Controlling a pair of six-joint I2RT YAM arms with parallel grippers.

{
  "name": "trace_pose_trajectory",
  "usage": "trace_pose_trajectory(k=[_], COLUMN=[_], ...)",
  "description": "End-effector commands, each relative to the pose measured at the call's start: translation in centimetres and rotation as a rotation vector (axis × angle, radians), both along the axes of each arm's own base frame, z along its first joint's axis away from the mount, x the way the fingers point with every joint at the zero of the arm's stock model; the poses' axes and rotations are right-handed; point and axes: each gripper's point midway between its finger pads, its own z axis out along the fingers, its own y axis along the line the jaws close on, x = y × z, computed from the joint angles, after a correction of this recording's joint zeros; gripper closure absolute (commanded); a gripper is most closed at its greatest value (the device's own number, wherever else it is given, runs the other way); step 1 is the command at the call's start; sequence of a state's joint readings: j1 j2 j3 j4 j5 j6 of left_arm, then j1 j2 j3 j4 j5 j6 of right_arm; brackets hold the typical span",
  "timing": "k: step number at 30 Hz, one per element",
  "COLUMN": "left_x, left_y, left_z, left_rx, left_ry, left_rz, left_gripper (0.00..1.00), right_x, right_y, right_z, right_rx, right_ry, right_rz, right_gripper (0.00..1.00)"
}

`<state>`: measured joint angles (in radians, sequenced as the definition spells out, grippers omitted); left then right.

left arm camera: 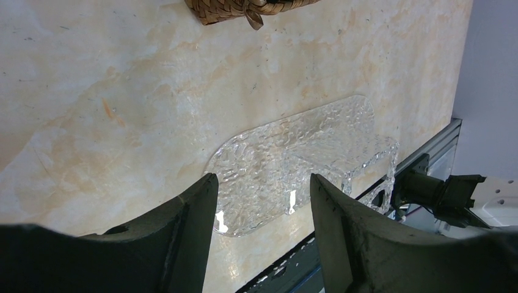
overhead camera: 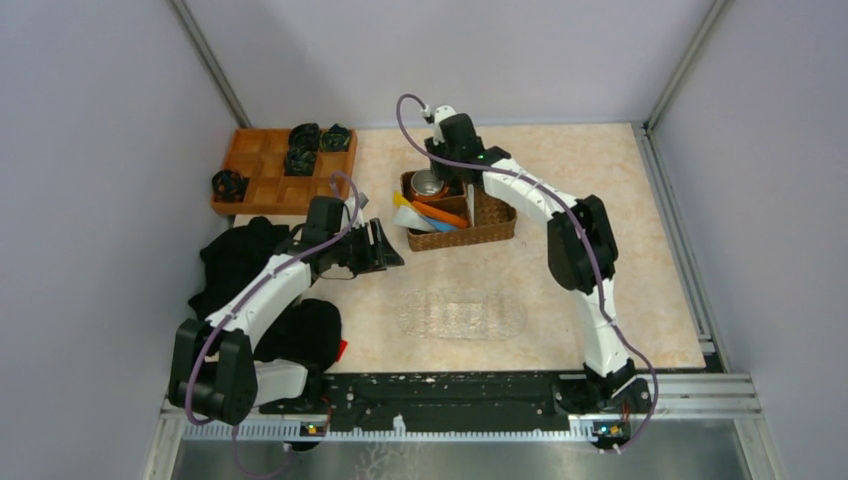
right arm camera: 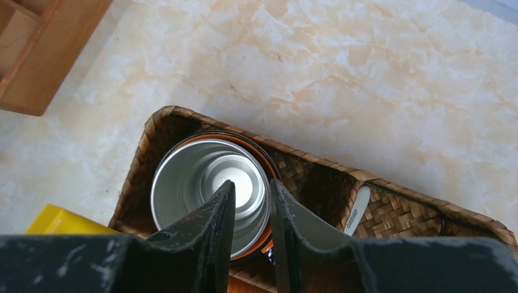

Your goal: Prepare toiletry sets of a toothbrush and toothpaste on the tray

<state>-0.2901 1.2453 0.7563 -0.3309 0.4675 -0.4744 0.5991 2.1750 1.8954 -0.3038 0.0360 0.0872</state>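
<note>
The marbled beige table [overhead camera: 600, 190] carries everything. At its far left corner lies an orange wooden compartment tray [overhead camera: 265, 185] with several black pieces [overhead camera: 303, 135] in its cells. Just in front of that tray, beside the left arm, is a heap of black cloth [overhead camera: 240, 262].

A brown wicker basket [overhead camera: 495, 225] sits at the middle of the table. The clear plastic tray [overhead camera: 462, 314], bumpy and see-through, lies flat on the table nearer the arm bases, apart from the basket.

The left gripper [overhead camera: 393, 250] hangs over the table left of the basket with its fingers spread wide and nothing between them. In the left wrist view the clear tray shows through the gap.

The right gripper [right arm camera: 252, 183] reaches down into the basket's far-left compartment. Its fingers are nearly together, with a narrow gap at the right rim of a steel cup [right arm camera: 201, 177]. I cannot tell whether they pinch that rim. The cup stands nested inside an orange mug [right arm camera: 259, 247].

A white toothbrush [right arm camera: 357, 210] leans in the neighbouring compartment. An orange tube [overhead camera: 442, 212], a blue tube [overhead camera: 440, 226] and a yellow tube [overhead camera: 400, 200] lie in the basket's near part, poking out over its left edge.
</note>
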Motion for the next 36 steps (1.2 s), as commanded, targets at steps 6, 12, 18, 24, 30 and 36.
trace_pose_trajectory(k=[6,12,18,24,30,36], left_x=[-0.1,-0.1,-0.1,0.0,-0.1,-0.3], left_y=[-0.1,-0.1,-0.1,-0.1,-0.1,-0.1], left_z=[-0.1,-0.2,-0.2,-0.1,0.2,0.5], left_rx=[-0.014,-0.015,-0.017,-0.016,-0.019,-0.022], left_ry=[-0.003,-0.002,-0.001,-0.004,-0.007,-0.012], left_rz=[-0.013,-0.014,-0.015,-0.013,-0.010,-0.010], left_gripper=[0.37,0.37,0.38,0.38,0.38,0.38], right_x=[0.8,0.8,0.7,0.6,0.4,-0.4], right_y=[0.2,0.4,0.6,0.2,-0.3,-1.3], right_z=[-0.7,-1.2,-0.9,1.9,7.0,11.8], right_rx=[-0.036,-0.032,-0.028,0.009,0.076,0.131], right_ry=[0.000,0.010,0.006,-0.049,-0.132,-0.204], right_rz=[-0.015,-0.008,0.004,-0.013,-0.040,-0.069], right_gripper=[0.74,0.82,0.94,0.98,1.00,1.00])
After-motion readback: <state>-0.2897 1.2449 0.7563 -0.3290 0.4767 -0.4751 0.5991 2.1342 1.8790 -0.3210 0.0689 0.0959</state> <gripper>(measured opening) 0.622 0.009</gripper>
